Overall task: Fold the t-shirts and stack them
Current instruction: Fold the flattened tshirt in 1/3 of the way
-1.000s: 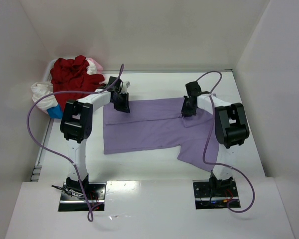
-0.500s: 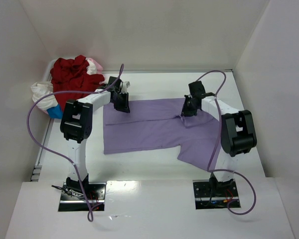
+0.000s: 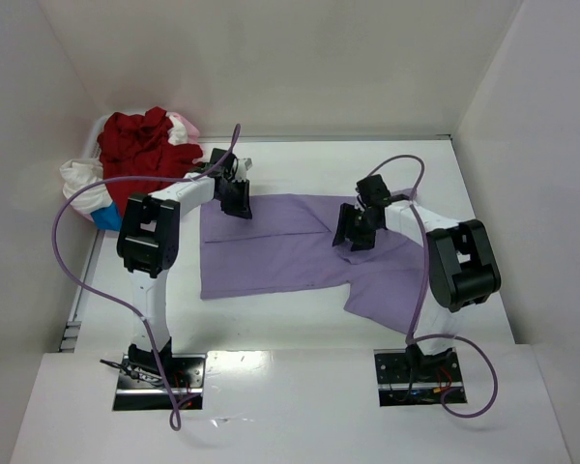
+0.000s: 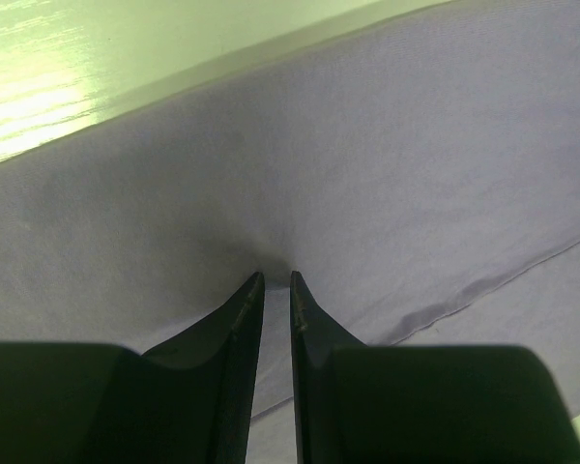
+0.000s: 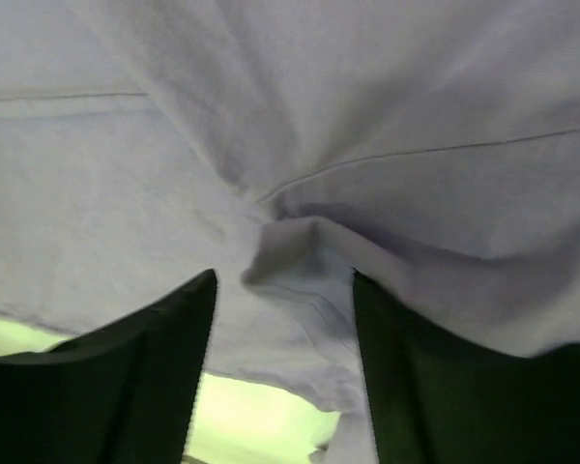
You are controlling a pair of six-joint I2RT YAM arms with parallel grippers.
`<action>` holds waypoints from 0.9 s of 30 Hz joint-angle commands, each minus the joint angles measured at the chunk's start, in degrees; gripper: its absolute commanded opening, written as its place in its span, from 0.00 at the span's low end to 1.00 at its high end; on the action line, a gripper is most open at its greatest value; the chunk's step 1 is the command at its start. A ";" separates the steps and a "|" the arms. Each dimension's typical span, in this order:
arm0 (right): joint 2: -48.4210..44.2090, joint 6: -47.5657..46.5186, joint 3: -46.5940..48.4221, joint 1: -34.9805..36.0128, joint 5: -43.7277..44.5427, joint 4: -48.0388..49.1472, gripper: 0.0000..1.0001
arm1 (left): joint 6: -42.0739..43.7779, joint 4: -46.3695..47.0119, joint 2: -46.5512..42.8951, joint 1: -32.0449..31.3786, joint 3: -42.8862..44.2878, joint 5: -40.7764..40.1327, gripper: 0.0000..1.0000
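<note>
The lavender t-shirt (image 3: 271, 253) lies flat, long axis left to right.
The left gripper (image 3: 237, 203), nearly closed, rests on its far-left part; the right gripper (image 3: 353, 232) gapes wide, empty, straddling a puckered fold (image 5: 290, 242) right of its middle.

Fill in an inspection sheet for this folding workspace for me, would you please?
Surface: white table, glossy by the arm bases.
Job's things: lavender t-shirt spread mid-table, partly folded; red t-shirt, white t-shirt and pink t-shirt heaped unfolded at far left.
Clutter: blue item under the heap, unidentifiable.
Grippers: left tool nearly shut, empty, on the lavender t-shirt's far-left part; right tool open, a cloth pucker between its jaws.
Cables: purple cables loop over both arms.
Surroundings: white walls on three sides.
</note>
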 commanded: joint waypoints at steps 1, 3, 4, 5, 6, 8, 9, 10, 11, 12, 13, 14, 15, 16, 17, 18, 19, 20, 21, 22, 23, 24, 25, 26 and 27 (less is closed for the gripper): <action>-1.08 -0.69 1.42 0.38 4.30 -1.51 0.66 | 0.57 -1.28 3.01 -0.54 0.11 0.03 0.25; -1.87 -0.69 3.00 0.38 9.29 -2.22 0.72 | 1.09 -1.28 3.01 -0.54 0.11 0.03 0.25; -2.75 0.01 3.62 0.38 11.32 -3.00 0.74 | 1.09 -1.28 3.01 -0.54 0.11 0.03 0.25; -2.76 0.01 4.15 0.38 13.17 -3.01 0.74 | 1.09 -1.28 3.01 -0.54 0.11 0.03 0.25; -3.46 0.80 5.11 0.38 14.75 -3.01 0.75 | 1.09 -1.28 3.01 -0.54 0.11 0.03 0.25; -3.98 1.59 5.99 -1.20 18.63 -3.01 0.75 | 1.09 -1.28 3.01 -0.54 0.11 0.03 0.25; -3.99 2.12 6.87 -2.94 19.60 -3.01 0.75 | 1.09 -1.28 3.01 -0.54 0.11 0.03 0.25; -3.99 2.12 6.88 -3.92 21.95 -3.01 0.75 | 1.09 -1.80 3.01 -0.54 0.11 0.03 0.25; -3.47 2.73 7.84 -5.06 22.93 -3.01 0.75 | 1.09 -1.81 3.01 -0.54 0.11 0.03 0.25; -2.94 2.74 8.98 -6.20 23.73 -3.01 0.75 | 1.09 -1.81 3.01 -0.54 0.11 0.03 0.25; -2.94 2.74 9.51 -8.47 24.26 -2.31 0.75 | 1.09 -1.81 3.01 -0.54 0.11 0.03 0.25; -2.07 2.74 9.52 -9.54 24.79 -1.78 0.75 | 1.09 -1.81 3.01 -0.54 0.11 0.03 0.25; -0.84 2.13 10.30 -10.60 25.31 -1.78 0.75 | 1.09 -1.81 3.01 -0.54 0.11 0.03 0.25; -0.04 2.12 11.09 -12.26 25.84 -0.91 0.75 | 1.09 -1.81 3.01 -0.54 0.11 0.03 0.25; 0.75 2.12 11.10 -13.15 26.45 -0.29 0.75 | 1.09 -1.81 3.01 -0.54 0.11 0.03 0.25; 2.58 1.60 11.88 -13.85 26.46 -0.28 0.75 | 1.09 -1.81 3.01 -0.54 0.11 0.03 0.25; 3.47 1.59 12.76 -14.55 26.46 0.33 0.75 | 1.09 -1.81 3.01 -0.54 0.11 0.03 0.25; 4.35 1.59 13.55 -15.08 26.46 0.85 0.74 | 1.09 -1.81 3.01 -0.54 0.11 0.03 0.25; 5.06 0.90 13.56 -15.61 26.46 0.86 0.71 | 1.09 -1.81 3.01 -0.54 0.11 0.03 0.25; 6.54 0.37 14.26 -15.62 26.46 1.73 0.69 | 1.09 -1.81 3.01 -0.54 0.11 0.03 0.25; 7.43 0.36 14.79 -15.62 26.46 1.74 0.66 | 1.09 -1.81 3.01 -0.54 0.11 0.03 0.25; 8.31 0.36 16.01 -15.62 26.46 1.74 0.61 | 1.09 -1.81 3.01 -0.54 0.11 0.03 0.25; 10.14 -0.16 16.54 -15.62 26.46 1.74 0.59 | 1.09 -1.81 3.01 -0.54 0.11 0.03 0.25; 11.12 -0.16 17.77 -15.62 25.94 1.74 0.58 | 1.09 -1.81 3.01 -0.54 0.11 0.03 0.25; 11.91 -0.16 18.30 -15.62 25.93 1.74 0.58 | 1.09 -1.81 3.01 -0.54 0.11 0.03 0.25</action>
